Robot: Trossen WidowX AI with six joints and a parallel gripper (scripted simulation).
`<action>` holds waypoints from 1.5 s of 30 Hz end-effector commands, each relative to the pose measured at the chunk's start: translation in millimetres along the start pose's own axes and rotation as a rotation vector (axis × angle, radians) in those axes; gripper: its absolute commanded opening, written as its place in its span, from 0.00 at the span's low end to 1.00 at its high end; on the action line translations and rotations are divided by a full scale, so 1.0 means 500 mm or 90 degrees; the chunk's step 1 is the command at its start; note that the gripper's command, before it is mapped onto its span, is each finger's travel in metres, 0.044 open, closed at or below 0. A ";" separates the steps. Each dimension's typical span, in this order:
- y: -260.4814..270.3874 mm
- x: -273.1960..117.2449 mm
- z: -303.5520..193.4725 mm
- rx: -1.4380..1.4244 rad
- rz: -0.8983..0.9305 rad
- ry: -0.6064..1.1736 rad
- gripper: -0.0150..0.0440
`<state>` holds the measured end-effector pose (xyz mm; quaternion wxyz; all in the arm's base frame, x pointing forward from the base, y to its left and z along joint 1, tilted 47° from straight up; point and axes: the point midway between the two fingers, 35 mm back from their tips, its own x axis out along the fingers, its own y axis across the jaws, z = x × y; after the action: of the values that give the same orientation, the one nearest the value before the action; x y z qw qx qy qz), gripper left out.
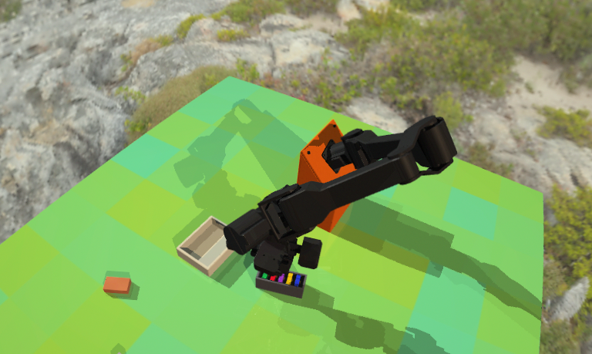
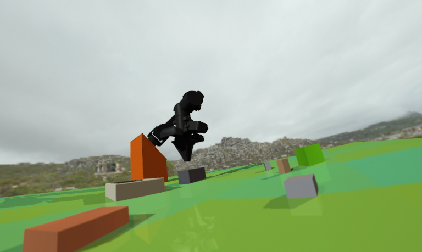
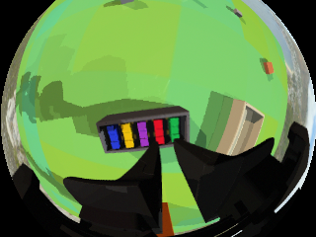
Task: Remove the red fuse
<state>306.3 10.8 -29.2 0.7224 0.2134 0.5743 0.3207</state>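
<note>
The red fuse [image 1: 272,278] [image 3: 158,131] stands in the dark fuse block [image 1: 279,285] [image 2: 197,175] [image 3: 143,115], between the green fuse [image 3: 174,129] and the purple fuse [image 3: 143,133]. Yellow [image 3: 128,135] and blue [image 3: 114,137] fuses stand beyond the purple one. My gripper [image 2: 186,160] [image 3: 166,145] is narrowly open and empty, pointing down, with its tips above the block. In the wrist view the left tip shows near the red fuse's lower end and the right tip near the green's. The top view hides the tips behind the hand. The beige tray [image 1: 192,263] [image 2: 139,190] stands beside the block.
The orange arm stand [image 1: 307,173] [image 2: 149,162] is behind the block and tray. An orange-red brick [image 1: 116,284] [image 2: 93,224] [image 3: 269,68] lies beyond the tray. The exterior view also shows a grey block [image 2: 300,188], a brown block [image 2: 283,166] and a green block [image 2: 306,156].
</note>
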 end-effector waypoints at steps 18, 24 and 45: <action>0.005 0.040 0.000 0.005 0.003 -0.001 0.37; 0.006 0.049 0.000 0.005 0.003 -0.001 0.37; 0.006 0.066 0.000 0.001 0.002 0.000 0.32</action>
<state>310.1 36.8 -50.2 0.7217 0.2145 0.5744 0.3212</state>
